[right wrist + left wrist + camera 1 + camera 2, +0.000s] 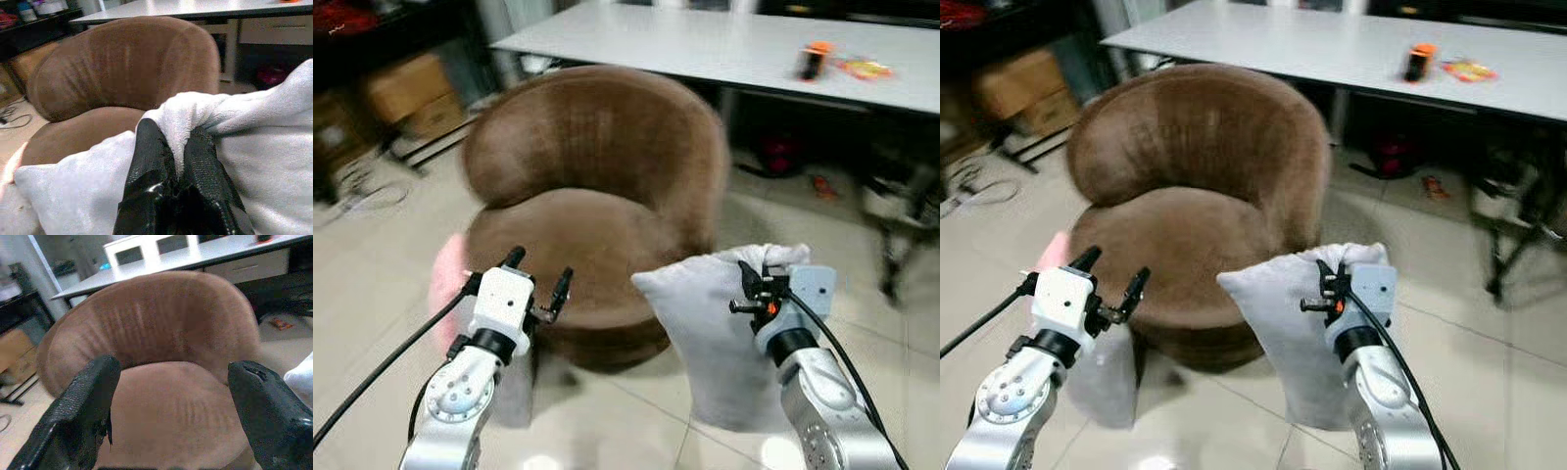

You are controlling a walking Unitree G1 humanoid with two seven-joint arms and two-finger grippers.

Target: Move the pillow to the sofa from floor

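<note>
A white pillow [710, 328] hangs off the floor to the right of the brown round sofa chair [592, 196]. My right gripper [751, 282] is shut on the pillow's top edge; in the right wrist view the black fingers [154, 161] pinch a fold of white fabric [254, 147]. My left gripper [538, 276] is open, held in front of the chair's seat with nothing between its fingers [83, 406]. A pink cushion [445, 284] lies low at the chair's left side, partly hidden by my left arm.
A long white table [724, 44] stands behind the chair, with an orange and black object [815, 59] on it. Cardboard boxes [406, 93] and cables sit at the far left. A dark metal stand [901, 235] is at the right. Tiled floor [626, 421] lies before me.
</note>
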